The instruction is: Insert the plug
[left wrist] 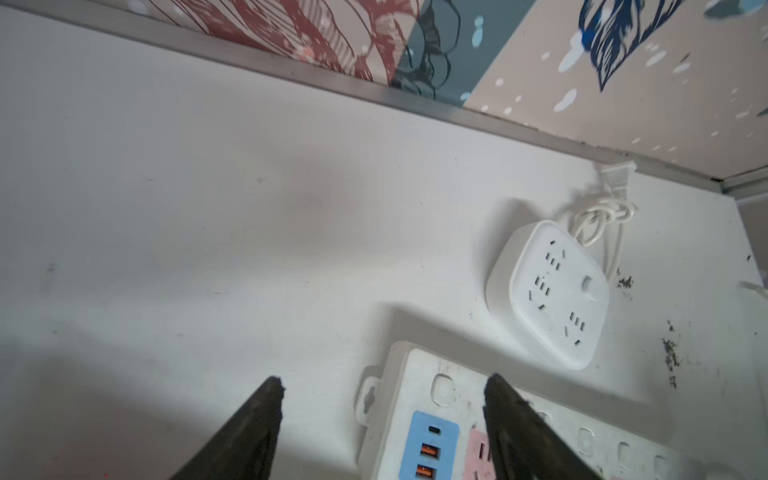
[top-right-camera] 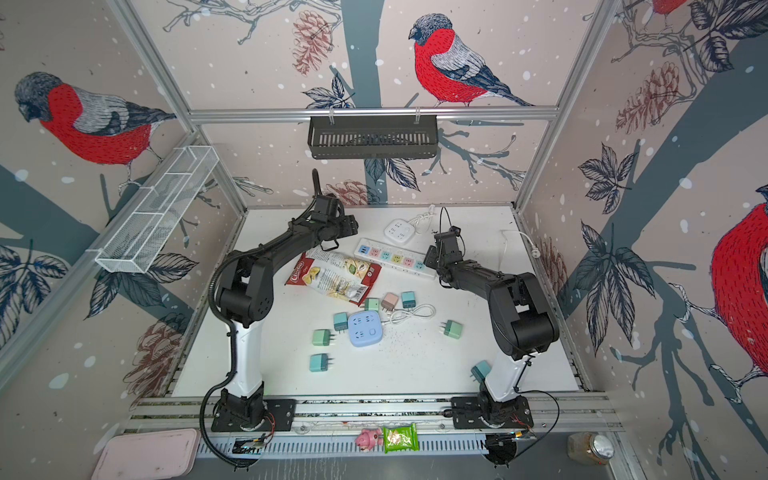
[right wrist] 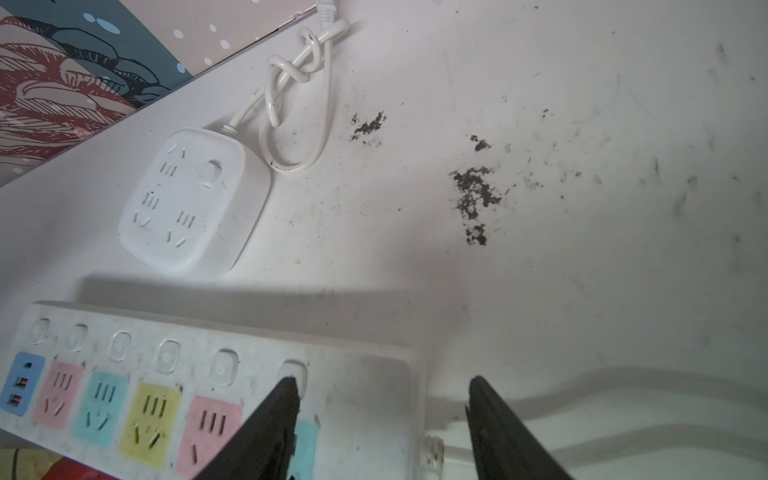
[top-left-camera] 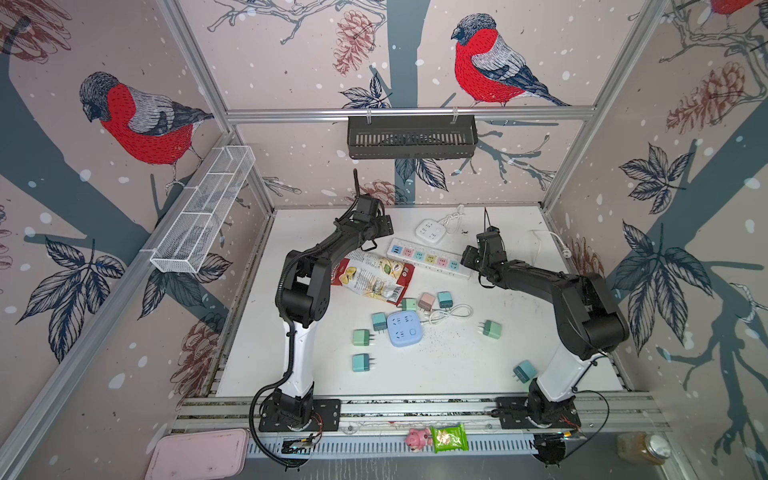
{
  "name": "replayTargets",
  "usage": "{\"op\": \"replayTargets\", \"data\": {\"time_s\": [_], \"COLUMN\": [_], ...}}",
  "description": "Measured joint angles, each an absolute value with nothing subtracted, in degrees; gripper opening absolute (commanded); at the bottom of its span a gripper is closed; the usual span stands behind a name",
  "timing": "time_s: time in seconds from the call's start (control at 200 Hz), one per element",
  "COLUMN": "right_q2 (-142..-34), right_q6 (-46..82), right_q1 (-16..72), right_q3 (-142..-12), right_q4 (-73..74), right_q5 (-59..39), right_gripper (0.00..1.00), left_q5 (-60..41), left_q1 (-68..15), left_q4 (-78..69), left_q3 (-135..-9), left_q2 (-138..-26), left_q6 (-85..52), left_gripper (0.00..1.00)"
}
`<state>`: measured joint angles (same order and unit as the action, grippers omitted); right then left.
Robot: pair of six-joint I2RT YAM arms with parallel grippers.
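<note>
A long white power strip [top-left-camera: 428, 257] with coloured sockets lies slanted at the back of the table. My left gripper [left wrist: 382, 386] hovers open over its USB end: one fingertip [left wrist: 272, 390] is over bare table, the other over the pink socket [left wrist: 480, 451]. My right gripper [right wrist: 382, 384] is open over the cable end, one fingertip [right wrist: 289, 390] above the last teal socket. Neither holds anything. Several loose plugs lie nearer the front, among them a green one [top-left-camera: 362, 337], a pink one [top-left-camera: 427, 301] and a teal one [top-left-camera: 524, 371].
A white square socket block [left wrist: 548, 291] with a knotted cord sits behind the strip. A snack bag [top-left-camera: 374, 276] lies by the left arm. A blue socket block [top-left-camera: 404, 328] with a white cord sits mid-table. Dark crumbs [right wrist: 473, 195] mark the back right.
</note>
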<state>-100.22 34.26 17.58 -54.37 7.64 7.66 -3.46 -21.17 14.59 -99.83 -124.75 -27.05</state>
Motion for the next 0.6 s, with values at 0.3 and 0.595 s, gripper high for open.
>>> {"op": "replayTargets", "data": {"time_s": [0.3,0.595], "right_q2": [-99.72,-99.83], "right_q6": [34.30,34.50], "right_q1": [17.56,17.19], "right_q3": [-51.90,-51.24], "right_q4": [7.88,8.82], "right_q5": [8.97,9.04], "right_gripper": [0.73,0.74], "left_q5": [-4.89,-6.28], "left_q1": [-23.79,-25.10], "left_q4": [19.31,20.62], "left_q3": [-107.24,-108.92], "left_q2": [-132.57,-135.61], "left_q6": [-26.52,-25.30], "left_gripper": [0.77,0.77]}}
